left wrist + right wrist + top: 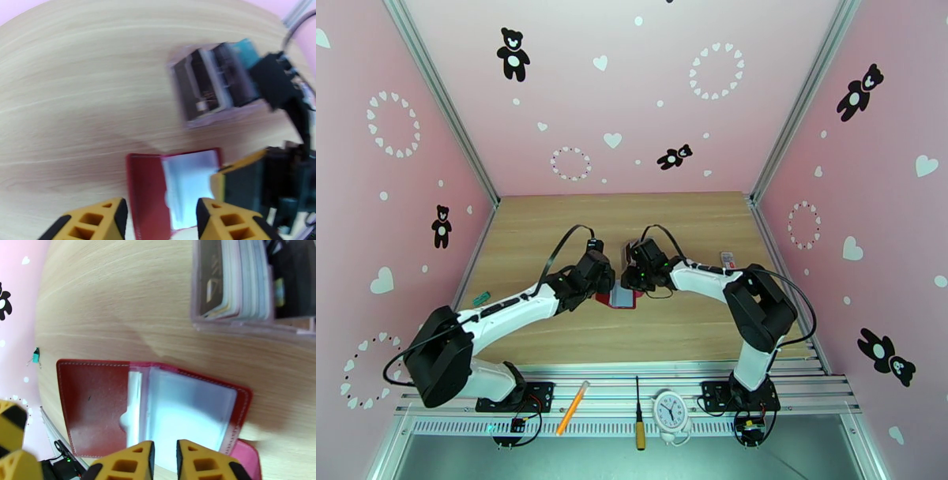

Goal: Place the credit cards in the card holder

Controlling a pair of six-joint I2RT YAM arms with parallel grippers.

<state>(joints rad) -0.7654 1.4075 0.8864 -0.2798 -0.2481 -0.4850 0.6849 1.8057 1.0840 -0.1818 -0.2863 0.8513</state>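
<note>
- Right wrist view puts our right claw (165,456) just over the near edge of the small dark-red leather-like folding card holder (94,405). The holder lies open and flat on the pale wooden table (118,299).
- That claw's fingers are drawn almost together, with only a slit between. We cannot tell whether a clear pocket leaf is caught there.
- Our left claw (160,215) is spread wide and empty. The holder's red flap and its grey clear pockets (189,185) lie just ahead, between its fingers.
- The thin plastic credit cards (227,279), dark brown, pale and teal, stand on edge in a clear slotted stand (245,325). It sits beyond the holder, ahead of both claws. No card is in a pocket yet.
- We judge the step in hand to be steadying the open holder. One claw should pin the red flap so nothing slides, while the other lifts a card by its top edge.
- We would feed the card into the pocket mouth shallow and flat, because the clear film will likely buckle if we push steeply.
</note>
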